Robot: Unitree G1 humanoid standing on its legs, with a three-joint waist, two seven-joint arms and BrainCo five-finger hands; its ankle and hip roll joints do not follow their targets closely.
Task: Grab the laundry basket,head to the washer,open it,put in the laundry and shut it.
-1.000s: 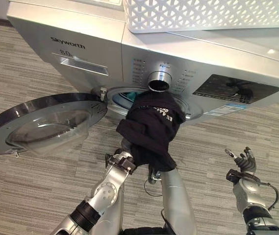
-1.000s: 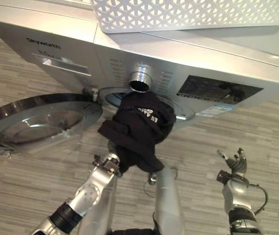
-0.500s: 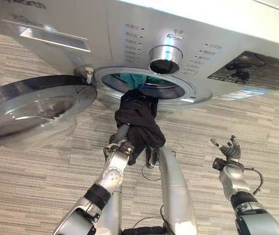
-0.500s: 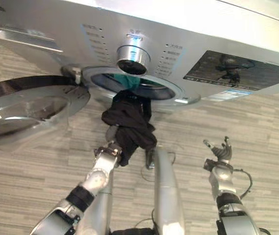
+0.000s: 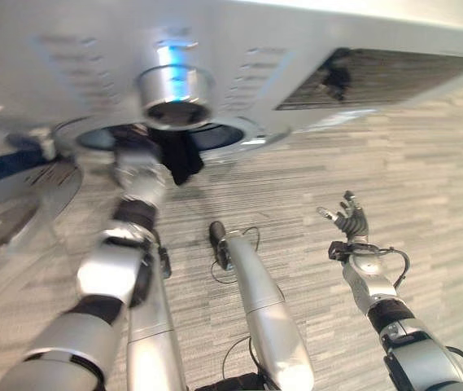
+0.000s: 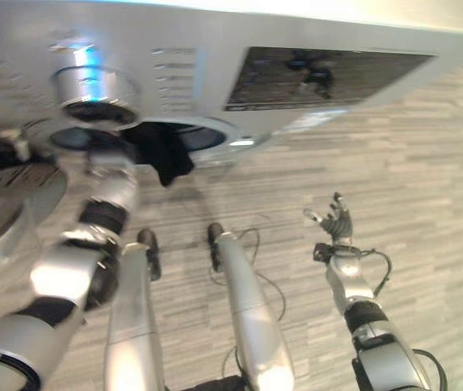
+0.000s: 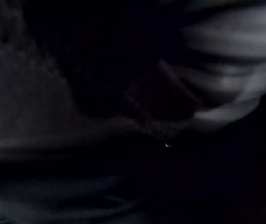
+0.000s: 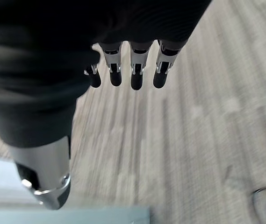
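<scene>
A black garment (image 5: 181, 156) hangs out of the washer (image 5: 312, 49) opening at about 11 o'clock. The left hand (image 5: 137, 173) reaches into that opening; its fingers cannot be made out. At 4 o'clock, the right hand (image 5: 347, 220) hovers over the floor (image 5: 426, 187), fingers spread wide, holding nothing.

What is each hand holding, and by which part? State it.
The left hand reaches into the washer opening with the dark garment; its hold cannot be told. The right hand holds nothing, fingers open.

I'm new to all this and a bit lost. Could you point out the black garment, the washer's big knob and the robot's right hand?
black garment (image 5: 181, 159): left eye view, hanging fold.
knob (image 5: 176, 94): left eye view, silver side.
right hand (image 5: 351, 221): left eye view, palm.
</scene>
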